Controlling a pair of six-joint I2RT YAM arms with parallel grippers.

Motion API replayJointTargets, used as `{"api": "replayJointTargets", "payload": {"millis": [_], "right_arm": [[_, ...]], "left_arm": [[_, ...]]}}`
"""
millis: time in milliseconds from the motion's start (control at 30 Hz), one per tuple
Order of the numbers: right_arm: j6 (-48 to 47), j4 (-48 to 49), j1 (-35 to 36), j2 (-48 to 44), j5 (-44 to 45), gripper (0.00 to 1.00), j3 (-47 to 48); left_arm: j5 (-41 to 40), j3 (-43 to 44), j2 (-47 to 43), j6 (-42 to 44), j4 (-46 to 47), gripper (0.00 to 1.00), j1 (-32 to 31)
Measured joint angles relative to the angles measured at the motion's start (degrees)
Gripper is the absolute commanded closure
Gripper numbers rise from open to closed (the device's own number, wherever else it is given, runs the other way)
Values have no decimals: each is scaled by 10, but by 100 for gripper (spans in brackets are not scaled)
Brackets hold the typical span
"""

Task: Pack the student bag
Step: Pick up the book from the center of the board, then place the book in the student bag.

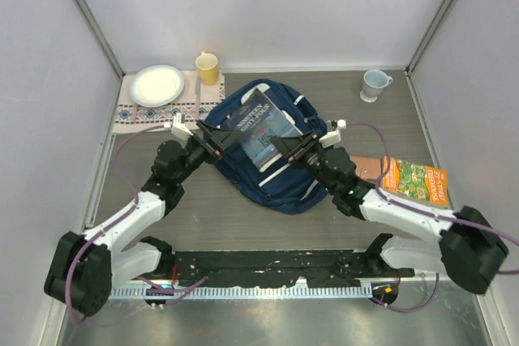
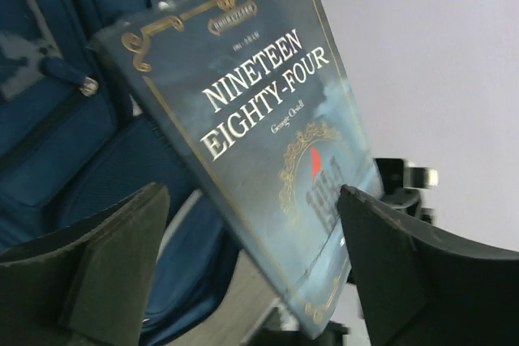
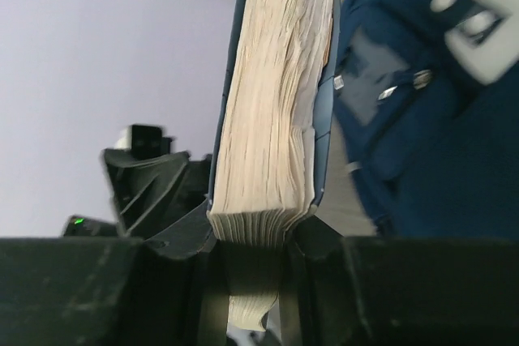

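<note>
Book (image 1: 261,129), tilted above bag (image 1: 280,190) at worktop centre, long axis far-to-near: right gripper (image 1: 289,150) pinching its near end, left gripper (image 1: 214,140) spread wide alongside.

The desk (image 1: 243,220) is a grey-brown, wood-grain top enclosed by pale walls. The navy student bag (image 1: 280,192) lies flat at its middle and takes up most of the centre. An embroidered cloth (image 1: 130,117) is spread in the far left corner, with a white plate (image 1: 157,85) on it and a yellow mug (image 1: 208,68) at its far right corner. A white mug (image 1: 374,85) stands alone in the far right corner. Near the right edge lies an orange picture book (image 1: 415,182), with a flat tan item (image 1: 366,168) just beside it.
</note>
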Motion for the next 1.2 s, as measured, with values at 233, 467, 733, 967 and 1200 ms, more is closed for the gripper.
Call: {"api": "replayJointTargets", "payload": {"millis": [233,467,733,967,1200], "right_arm": [[-104,-257,-7,-159,159,99,12],[-169,-447,-11,-283,302,99,21],[-235,-596,-12,-339,408,99,112],[-254,-657,-12,-365,435,99,130],[-256,-697,-12,-371,432,99,134]], "left_arm": [[-21,69,-56,139,-184,1,-3],[-66,158,-1,268,-311,0,-76],[-155,275,125,391,-404,0,-214],[-202,349,201,465,-448,0,-276],[-228,413,280,516,-478,0,-307]]}}
